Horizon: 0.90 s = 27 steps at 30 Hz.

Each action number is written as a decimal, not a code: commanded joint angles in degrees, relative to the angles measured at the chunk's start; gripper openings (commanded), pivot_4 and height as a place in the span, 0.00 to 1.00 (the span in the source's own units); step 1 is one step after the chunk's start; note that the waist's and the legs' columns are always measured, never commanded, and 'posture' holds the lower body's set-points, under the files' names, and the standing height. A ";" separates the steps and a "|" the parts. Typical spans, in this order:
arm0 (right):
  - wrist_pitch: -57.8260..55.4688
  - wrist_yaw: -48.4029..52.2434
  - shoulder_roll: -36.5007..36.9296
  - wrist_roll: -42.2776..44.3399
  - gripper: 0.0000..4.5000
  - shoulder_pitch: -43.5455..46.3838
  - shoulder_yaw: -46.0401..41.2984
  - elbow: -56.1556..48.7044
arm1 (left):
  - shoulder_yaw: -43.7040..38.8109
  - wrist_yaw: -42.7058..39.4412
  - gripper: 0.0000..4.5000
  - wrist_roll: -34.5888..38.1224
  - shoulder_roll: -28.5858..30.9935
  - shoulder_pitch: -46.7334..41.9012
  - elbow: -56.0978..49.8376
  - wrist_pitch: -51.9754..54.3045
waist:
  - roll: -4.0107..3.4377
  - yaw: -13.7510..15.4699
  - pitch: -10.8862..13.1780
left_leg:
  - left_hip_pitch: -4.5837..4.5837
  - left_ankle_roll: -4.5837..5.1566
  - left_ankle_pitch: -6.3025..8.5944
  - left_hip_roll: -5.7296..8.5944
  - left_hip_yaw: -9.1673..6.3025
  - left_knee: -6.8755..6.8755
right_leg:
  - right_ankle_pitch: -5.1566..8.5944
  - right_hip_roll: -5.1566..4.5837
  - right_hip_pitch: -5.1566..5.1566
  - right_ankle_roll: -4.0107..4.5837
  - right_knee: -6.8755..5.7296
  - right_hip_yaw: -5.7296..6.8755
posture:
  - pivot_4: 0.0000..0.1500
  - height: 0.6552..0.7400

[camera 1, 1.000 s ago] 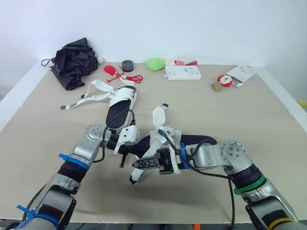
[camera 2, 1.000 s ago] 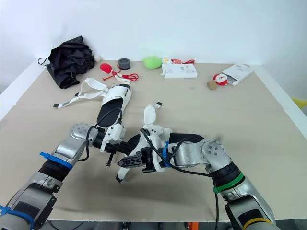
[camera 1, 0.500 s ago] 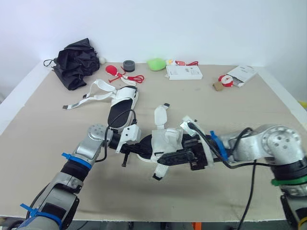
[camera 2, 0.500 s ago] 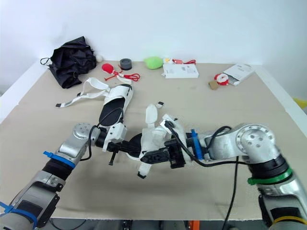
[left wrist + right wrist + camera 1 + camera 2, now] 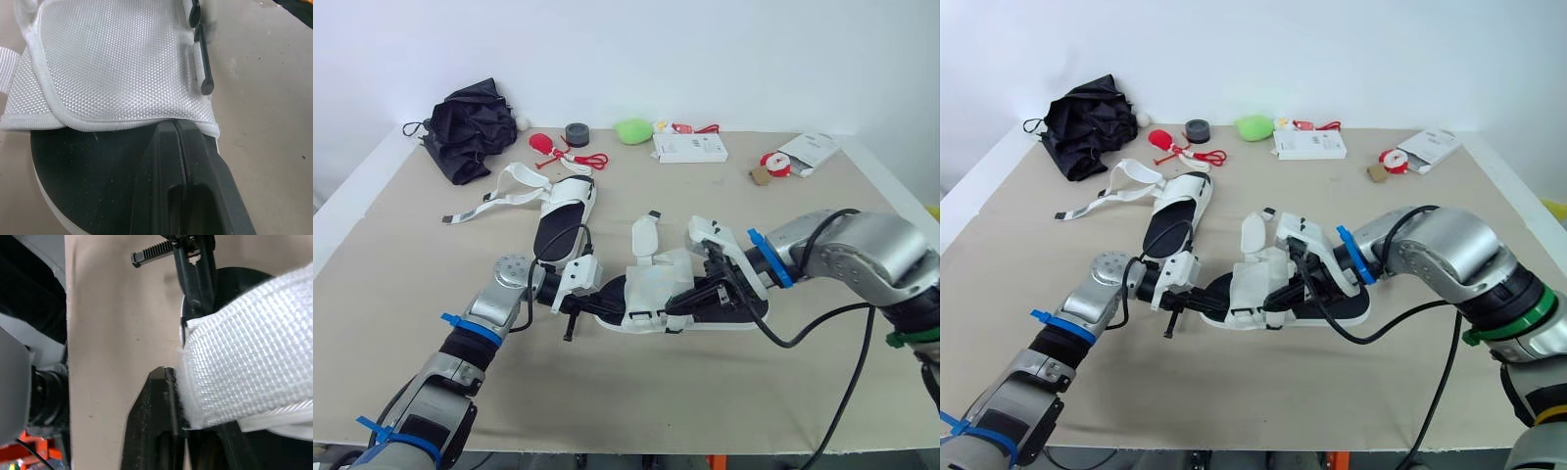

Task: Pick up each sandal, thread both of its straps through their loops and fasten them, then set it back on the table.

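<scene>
Right, you've got two white strap sandals with black footbeds on the tan table (image 5: 822,352). The near sandal (image 5: 646,284) lies flat on the tabletop between your two grippers. The second sandal (image 5: 558,211) lies just beyond the near sandal, with its straps loose and trailing away. Your left arm reaches in low, forearm angled toward the near sandal. The left gripper (image 5: 176,128) is at one end, fingers pressed together, tips at the hem of the white mesh flap (image 5: 112,63) over the footbed. Your right arm is bent, elbow out wide, forearm coming across the near sandal's other end. The right gripper (image 5: 675,306) sits low, jaws clamped on that sandal's white webbing strap (image 5: 234,377).
</scene>
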<state>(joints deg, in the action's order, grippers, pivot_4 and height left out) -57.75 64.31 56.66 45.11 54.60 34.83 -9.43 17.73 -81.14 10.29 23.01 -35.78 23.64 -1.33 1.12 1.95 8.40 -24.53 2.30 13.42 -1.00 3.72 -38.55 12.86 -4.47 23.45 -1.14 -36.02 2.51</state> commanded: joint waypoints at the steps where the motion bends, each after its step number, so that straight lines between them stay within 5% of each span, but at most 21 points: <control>1: 1.19 4.13 -1.00 -4.02 0.33 -1.01 -0.58 0.86 | 3.00 1.71 0.00 -4.01 0.25 2.84 2.00 1.61 | 0.00 0.01 0.00 | 0.00 0.00 0.00 0.01 0.00 0.00 | 0.00 -0.01 -0.01 0.00 -0.01 0.00 | 1.00 1.00; 6: -1.65 5.11 -0.68 -3.73 0.80 -5.23 -6.41 -0.89 | 3.13 1.70 0.00 -3.92 0.85 3.68 0.95 2.03 | -0.01 0.00 -0.01 | 0.00 0.00 0.00 0.02 0.02 0.00 | -0.02 -0.06 -0.04 0.01 -0.01 -0.01 | 1.00 1.00; 11: -5.49 2.96 -0.44 -0.04 0.80 -9.18 -16.93 -3.11 | 3.22 1.63 0.00 -3.89 0.88 3.35 1.05 2.06 | -0.04 -0.03 -0.02 | 0.00 -0.01 0.00 0.02 -0.01 0.01 | -0.03 -0.09 -0.05 0.07 -0.02 0.02 | 1.00 1.00; 20: -7.24 -6.35 3.80 6.71 0.80 -31.12 -39.94 -23.70 | 3.80 1.40 0.00 -3.93 0.24 3.60 1.19 1.64 | -0.07 0.15 -0.04 | -0.06 -0.04 0.02 0.03 -0.04 0.08 | 0.08 -0.31 -0.10 0.13 0.00 0.31 | 1.00 1.00; 27: -5.82 -17.77 -1.25 0.41 0.80 -39.12 -32.42 -30.88 | 3.99 0.84 0.00 -4.04 0.20 3.41 1.78 1.36 | -0.11 0.00 -0.12 | 0.16 0.00 -0.03 0.02 -0.09 0.05 | 0.29 -0.28 -0.12 -0.38 0.00 0.42 | 1.00 1.00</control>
<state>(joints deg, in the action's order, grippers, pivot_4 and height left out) -64.68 48.68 55.65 47.99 15.65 0.46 -39.18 17.81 -79.65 10.19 22.99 -34.50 22.46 -1.29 1.01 1.95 8.28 -24.36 2.30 13.39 -0.97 3.64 -38.50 13.18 -4.76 23.33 -1.54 -36.02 2.94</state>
